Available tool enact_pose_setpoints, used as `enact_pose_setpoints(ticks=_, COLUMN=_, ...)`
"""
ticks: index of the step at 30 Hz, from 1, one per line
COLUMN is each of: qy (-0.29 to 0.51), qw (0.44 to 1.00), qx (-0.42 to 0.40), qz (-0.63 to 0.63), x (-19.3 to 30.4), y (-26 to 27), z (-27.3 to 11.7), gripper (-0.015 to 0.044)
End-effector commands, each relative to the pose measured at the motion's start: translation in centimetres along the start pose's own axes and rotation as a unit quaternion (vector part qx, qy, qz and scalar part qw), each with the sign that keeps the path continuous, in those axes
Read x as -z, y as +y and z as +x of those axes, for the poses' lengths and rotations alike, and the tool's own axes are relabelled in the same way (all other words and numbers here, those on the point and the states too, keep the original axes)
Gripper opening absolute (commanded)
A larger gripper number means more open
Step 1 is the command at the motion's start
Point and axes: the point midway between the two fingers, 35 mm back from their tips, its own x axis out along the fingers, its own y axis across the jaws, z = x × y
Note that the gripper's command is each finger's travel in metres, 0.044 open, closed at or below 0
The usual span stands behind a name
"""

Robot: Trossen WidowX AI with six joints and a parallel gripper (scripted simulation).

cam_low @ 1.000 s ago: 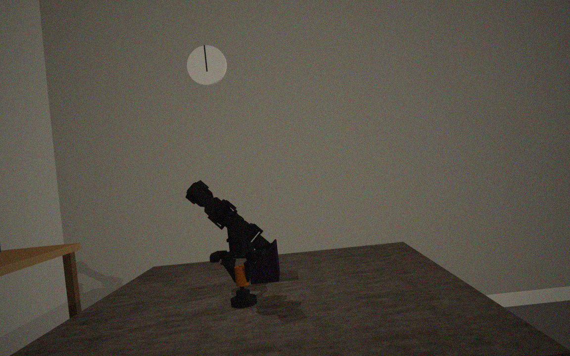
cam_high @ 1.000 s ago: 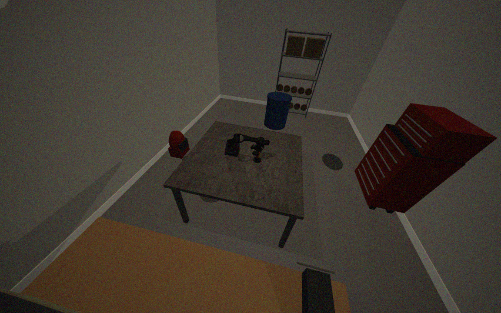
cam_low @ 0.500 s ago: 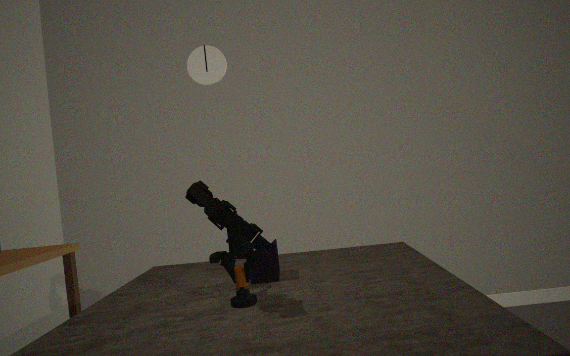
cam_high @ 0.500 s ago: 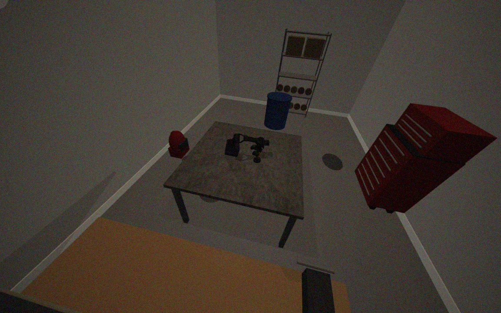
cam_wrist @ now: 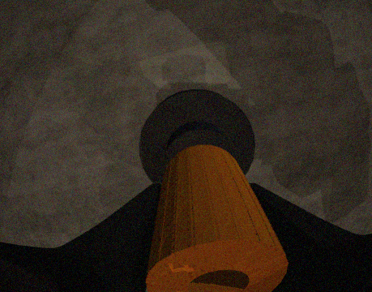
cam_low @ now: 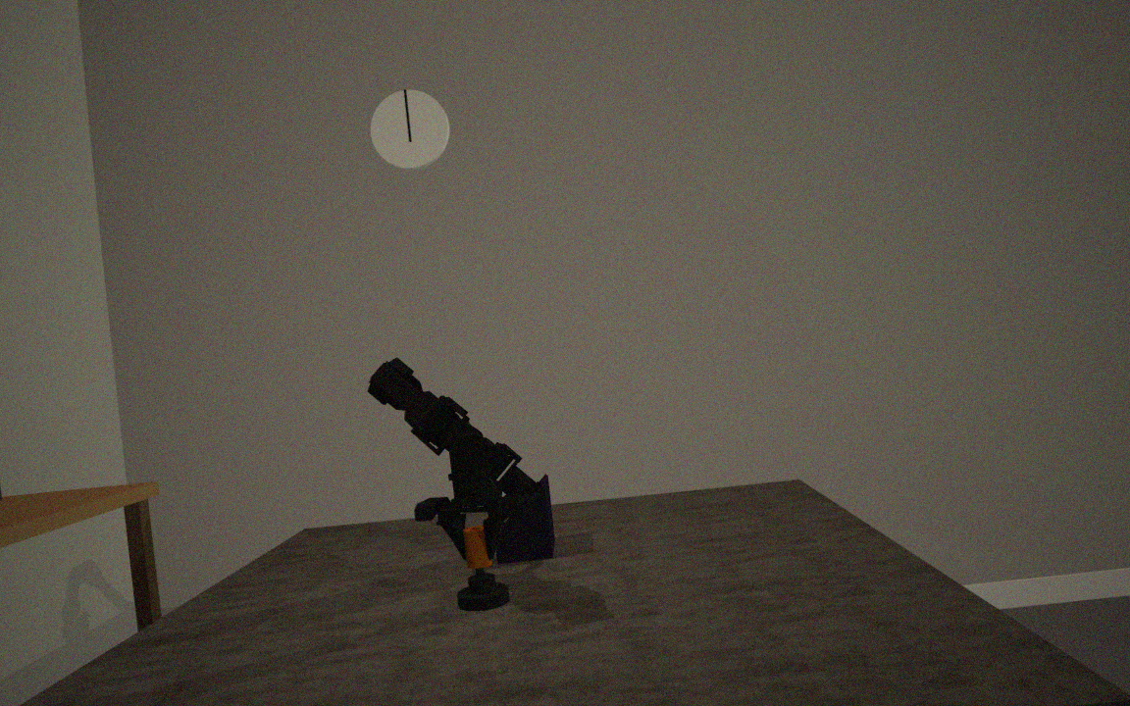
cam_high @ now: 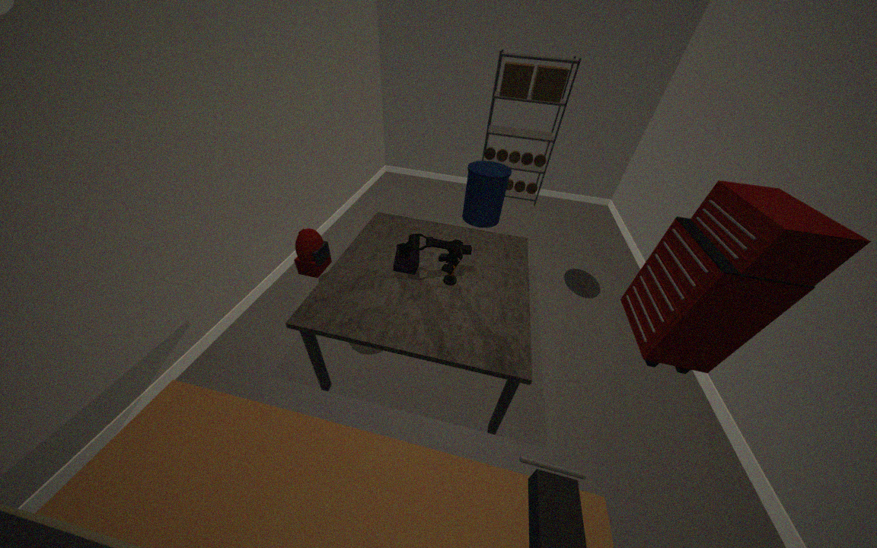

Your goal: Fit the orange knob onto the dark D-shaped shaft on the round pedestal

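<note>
The orange knob (cam_low: 477,547) (cam_wrist: 210,199) is a ribbed cylinder, nearly upright and slightly tilted in the exterior view. My gripper (cam_low: 479,549) (cam_wrist: 204,191) is shut on it, with a dark finger on each side. The round dark pedestal (cam_high: 450,280) (cam_low: 483,598) (cam_wrist: 153,134) stands on the table. The knob is right above it, with a short dark stretch showing between the knob's lower end and the pedestal's base. The D-shaped opening in the knob's top shows at the bottom of the wrist view. The shaft's flat side and the contact with the knob are hidden.
The table (cam_high: 387,306) (cam_low: 727,614) carries the arm and a dark box-like block (cam_high: 406,259) (cam_low: 530,530) behind the gripper. A blue bin (cam_high: 484,197), a red tool cabinet (cam_high: 707,286) and a shelf rack stand beyond the table. A wooden bench (cam_low: 42,518) is at the left.
</note>
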Motion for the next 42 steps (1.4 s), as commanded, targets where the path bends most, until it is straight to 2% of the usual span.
enact_pose_setpoints(ticks=1, qy=0.002, qw=0.999, qx=0.000, qz=-0.037, x=0.06, y=-0.06, z=-0.24, gripper=0.0000)
enact_pose_setpoints(ticks=5, qy=0.002, qw=0.995, qx=0.000, qz=-0.099, x=0.04, y=-0.17, z=-0.15, gripper=0.0000)
enact_pose_setpoints(ticks=42, qy=0.002, qw=0.995, qx=0.000, qz=-0.099, x=0.06, y=-0.05, z=-0.24, gripper=0.0000)
